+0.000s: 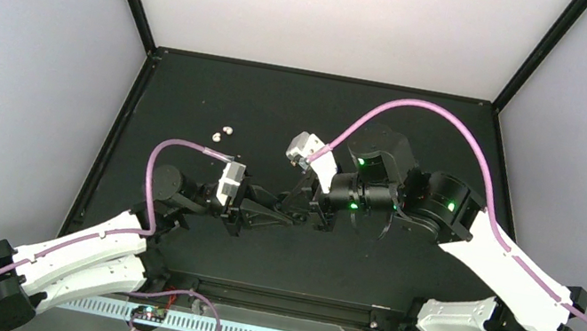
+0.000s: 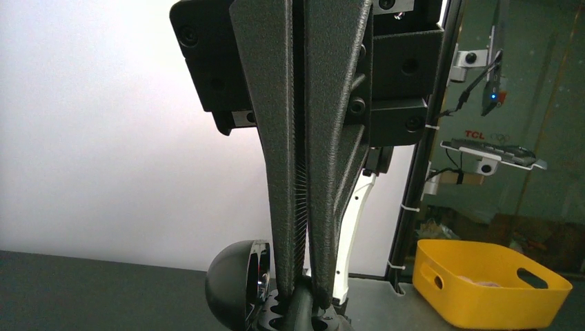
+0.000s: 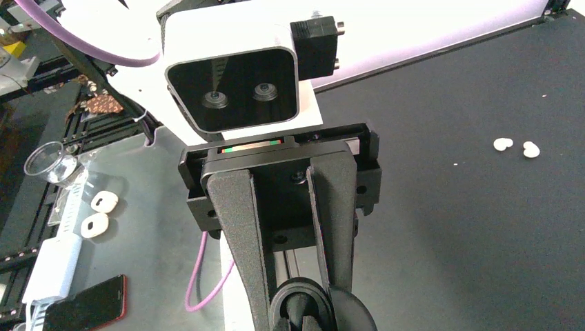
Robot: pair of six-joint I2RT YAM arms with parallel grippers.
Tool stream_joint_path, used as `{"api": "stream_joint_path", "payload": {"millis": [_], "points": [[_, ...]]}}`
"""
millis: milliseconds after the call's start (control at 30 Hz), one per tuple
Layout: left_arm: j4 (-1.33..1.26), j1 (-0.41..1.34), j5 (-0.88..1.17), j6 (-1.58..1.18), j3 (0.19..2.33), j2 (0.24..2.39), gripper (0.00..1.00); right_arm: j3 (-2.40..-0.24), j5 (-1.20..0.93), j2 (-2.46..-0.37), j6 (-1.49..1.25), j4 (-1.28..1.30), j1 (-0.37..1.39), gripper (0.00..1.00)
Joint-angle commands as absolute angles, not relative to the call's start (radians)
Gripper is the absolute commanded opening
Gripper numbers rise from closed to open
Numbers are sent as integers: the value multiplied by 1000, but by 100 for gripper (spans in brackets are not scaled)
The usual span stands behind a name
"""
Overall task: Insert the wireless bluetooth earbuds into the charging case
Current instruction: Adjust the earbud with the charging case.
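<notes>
Robotics lab, white-walled booth point(image 1: 334, 10), black table point(image 1: 281, 109), yellow bin point(image 2: 476, 293), camera rig point(image 2: 493, 155) outside

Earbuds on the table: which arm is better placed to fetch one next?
Right, likely: the left gripper seems shut on the charging case; the right gripper, shut beside it, could open and reach the earbuds.

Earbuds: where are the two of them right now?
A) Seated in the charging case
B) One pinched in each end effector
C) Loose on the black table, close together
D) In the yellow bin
C: the top external view shows both earbuds lying bare and close together on the black table, left of centre; the right wrist view shows the same pair.
</notes>
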State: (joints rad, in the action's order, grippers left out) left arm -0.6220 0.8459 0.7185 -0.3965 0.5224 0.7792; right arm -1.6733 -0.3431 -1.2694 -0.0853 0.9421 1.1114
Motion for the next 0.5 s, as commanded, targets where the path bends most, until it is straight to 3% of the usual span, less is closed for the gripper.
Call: {"api": "stream_joint_path", "payload": {"millis": [0,467], "points": [[-640,848,712,-383,532,778,1,-1664,-345,-1272,-91,931,1116,1],[-667,849,701,-380,517,758,2,-1622,-334,-1230,-147,865,1116,1]]}}
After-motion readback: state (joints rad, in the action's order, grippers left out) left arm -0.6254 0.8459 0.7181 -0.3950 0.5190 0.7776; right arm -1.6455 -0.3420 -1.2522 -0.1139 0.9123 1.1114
